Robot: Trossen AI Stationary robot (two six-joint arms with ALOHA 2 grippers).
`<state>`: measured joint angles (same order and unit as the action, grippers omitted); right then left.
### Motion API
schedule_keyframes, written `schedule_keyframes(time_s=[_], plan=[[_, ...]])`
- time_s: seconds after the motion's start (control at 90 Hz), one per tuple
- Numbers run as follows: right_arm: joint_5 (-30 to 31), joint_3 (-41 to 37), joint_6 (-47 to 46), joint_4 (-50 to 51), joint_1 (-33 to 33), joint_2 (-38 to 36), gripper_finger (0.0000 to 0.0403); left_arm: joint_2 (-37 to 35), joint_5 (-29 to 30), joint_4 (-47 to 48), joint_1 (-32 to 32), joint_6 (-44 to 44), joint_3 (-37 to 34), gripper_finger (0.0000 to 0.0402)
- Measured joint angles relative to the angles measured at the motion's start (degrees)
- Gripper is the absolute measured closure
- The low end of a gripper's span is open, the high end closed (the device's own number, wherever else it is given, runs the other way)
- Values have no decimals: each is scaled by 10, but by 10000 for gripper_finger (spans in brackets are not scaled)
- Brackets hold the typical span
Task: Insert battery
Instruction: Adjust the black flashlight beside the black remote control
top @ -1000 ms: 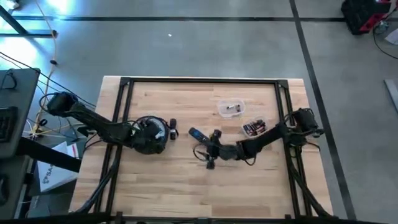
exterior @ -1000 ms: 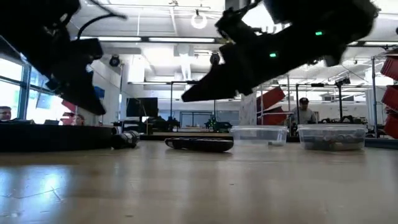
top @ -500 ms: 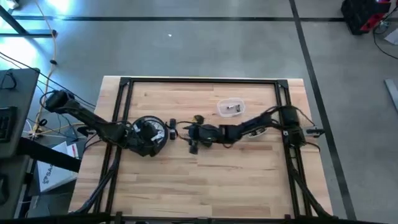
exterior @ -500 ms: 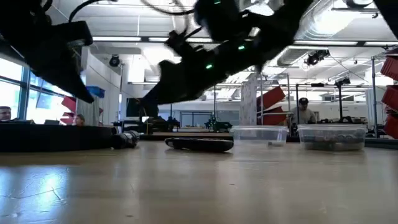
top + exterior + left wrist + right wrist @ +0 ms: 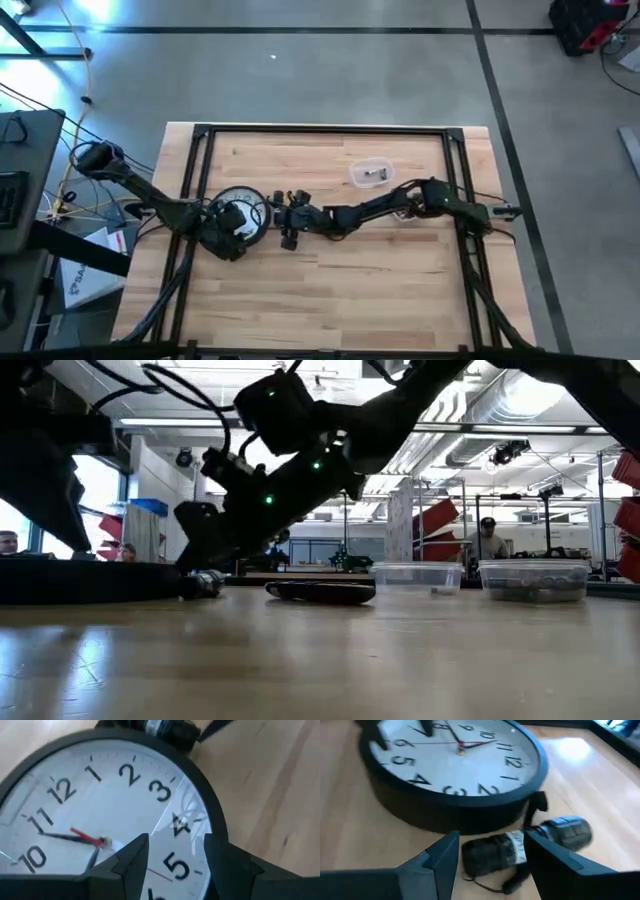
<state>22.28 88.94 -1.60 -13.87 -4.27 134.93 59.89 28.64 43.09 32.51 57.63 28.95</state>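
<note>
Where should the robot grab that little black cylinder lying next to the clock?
Probably across its round middle, from above. The black cylinder lies on its side close beside the clock, so that side is blocked. The right gripper is open around it, a finger on each side. The left gripper is open over the clock face.

The clock (image 5: 455,765) below the right gripper (image 5: 490,857) has a matt black plastic rim and a glossy clear cover over a smooth white face. Between that gripper's matt dark fingers (image 5: 437,857) lies a glossy black cylinder (image 5: 495,851). The table (image 5: 330,290) beneath is smooth, pale, grained wood.
</note>
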Motion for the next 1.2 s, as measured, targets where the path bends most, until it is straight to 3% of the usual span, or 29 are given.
schedule_keyframes(time_s=[0.167,0.356,0.422,0.544,0.778,1.2], plan=[[54,-8,-30,26,0,0,212,2,4,3,16,3,-2,229],[208,-9,-37,111,1,-7,212,1,8,13,21,-2,-2,229],[226,-9,-46,120,3,-12,212,1,13,14,22,-19,-2,229],[198,-9,-61,110,10,-19,212,1,39,23,22,-46,-2,229],[38,-9,-87,96,64,-19,212,1,64,26,22,-54,-2,229],[38,-9,-57,95,138,-17,212,1,72,21,21,-51,-2,229]])
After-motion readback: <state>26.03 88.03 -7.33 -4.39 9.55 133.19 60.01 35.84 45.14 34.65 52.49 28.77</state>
